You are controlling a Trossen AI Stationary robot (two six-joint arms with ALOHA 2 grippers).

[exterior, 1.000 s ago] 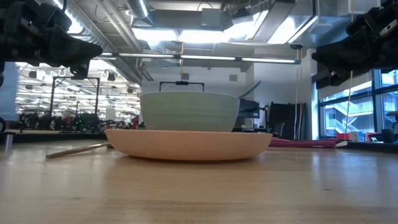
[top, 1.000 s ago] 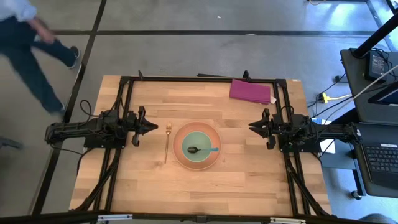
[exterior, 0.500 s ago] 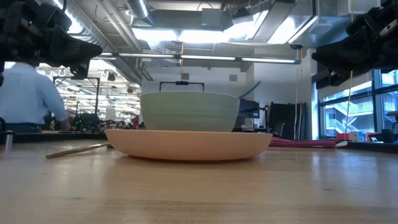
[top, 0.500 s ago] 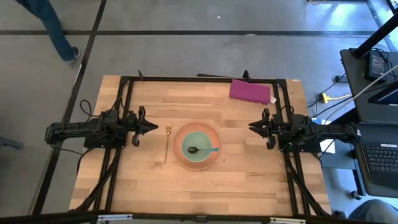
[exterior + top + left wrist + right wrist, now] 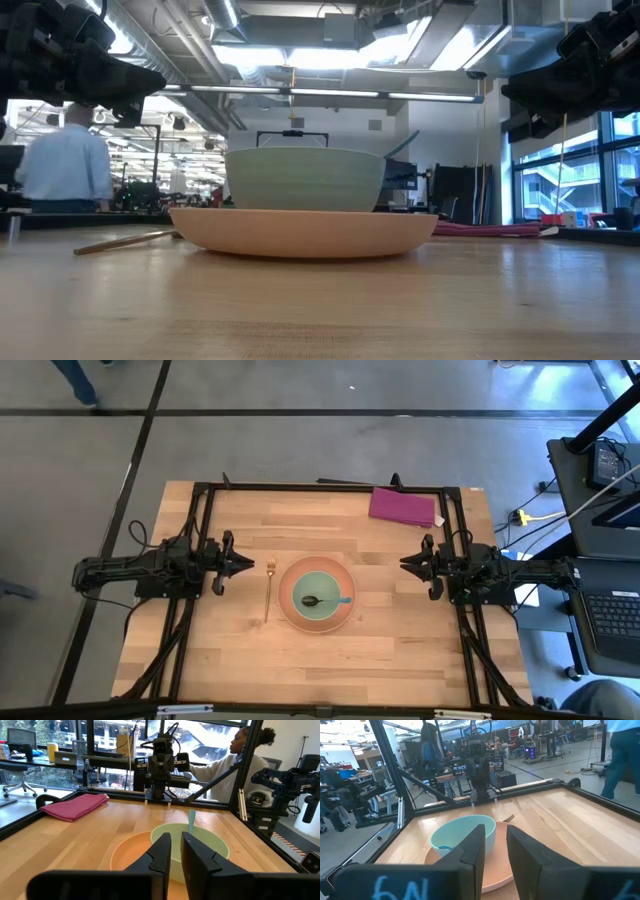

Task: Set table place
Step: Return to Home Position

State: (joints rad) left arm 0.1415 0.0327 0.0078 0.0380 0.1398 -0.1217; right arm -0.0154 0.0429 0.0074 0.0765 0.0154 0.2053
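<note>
A round orange plate [image 5: 345, 618] lies at the table's middle, with a pale green bowl [image 5: 322, 588] standing on it. A dark spoon [image 5: 312, 601] rests in the bowl, and its light blue handle [image 5: 192, 820] leans on the rim. A slim gold fork [image 5: 268, 588] lies flat on the wood left of the plate. My left gripper [image 5: 250, 565] hovers left of the fork, above the table. My right gripper [image 5: 403, 565] hovers right of the plate. Both point at the plate, each with only a narrow slit between its fingers, and both are empty.
A flat magenta cloth [image 5: 404, 506] lies at the far right corner. A black rail frame [image 5: 320, 487] runs round the table. A person [image 5: 65, 165] stands beyond the far edge, and another [image 5: 245, 745] sits beyond the right side. Bare wood lies in front of the plate.
Both arms and the tableware have kept still. A person beyond the table's far left corner has walked away to the edge of the high view and now shows at the left in the low view.
</note>
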